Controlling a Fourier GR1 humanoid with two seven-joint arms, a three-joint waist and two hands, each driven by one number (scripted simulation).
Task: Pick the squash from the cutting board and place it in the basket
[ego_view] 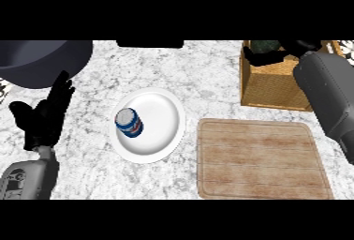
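The wooden cutting board [261, 159] lies bare at the lower right. Behind it, at the upper right, stands the woven basket [273, 89]. My right hand [301, 47] is over the basket's far end, its black fingers [262, 58] curled round a dark green squash [264, 46], which shows only in part at the picture's top. The grey right forearm [326, 93] crosses the basket's right side and hides it. My left hand [43, 115] rests open at the far left, fingers up, holding nothing.
A white plate [166, 105] lies mid-counter, left of the board, with a blue can [129, 123] upright on it. A large dark grey pan [41, 58] fills the upper left corner. A black object [150, 43] sits at the back edge.
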